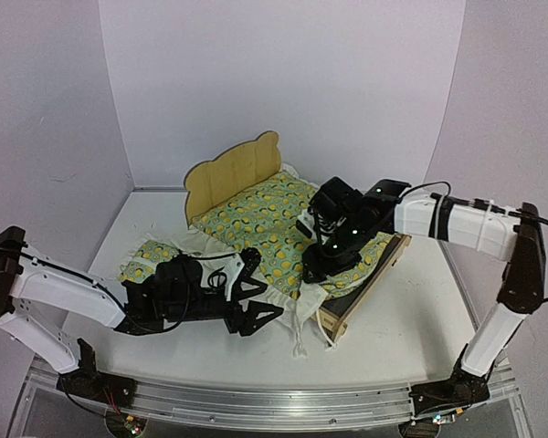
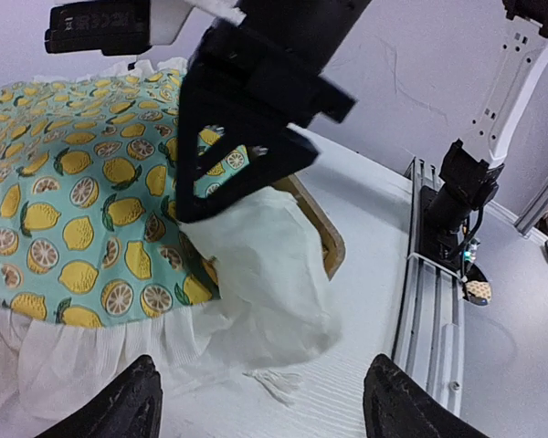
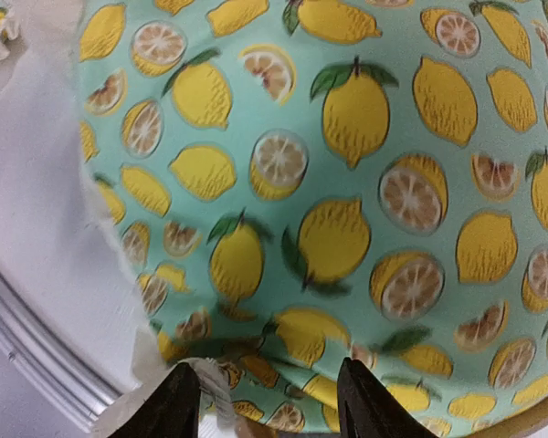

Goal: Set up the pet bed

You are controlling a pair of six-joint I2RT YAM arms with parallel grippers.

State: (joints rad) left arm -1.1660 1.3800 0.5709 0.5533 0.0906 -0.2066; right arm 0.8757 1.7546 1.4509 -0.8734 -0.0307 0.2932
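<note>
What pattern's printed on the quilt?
The quilt has yellow lemons and slices with green leaves on mint green; best in the right wrist view.

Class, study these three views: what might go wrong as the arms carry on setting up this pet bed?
1. The left gripper and right gripper are close together at one corner of the quilt; they may collide.
2. The quilt hangs off one corner of the pet bed, so a tug may drag it off.
3. The pillow lies outside the bed on the table and may get left out.
</note>
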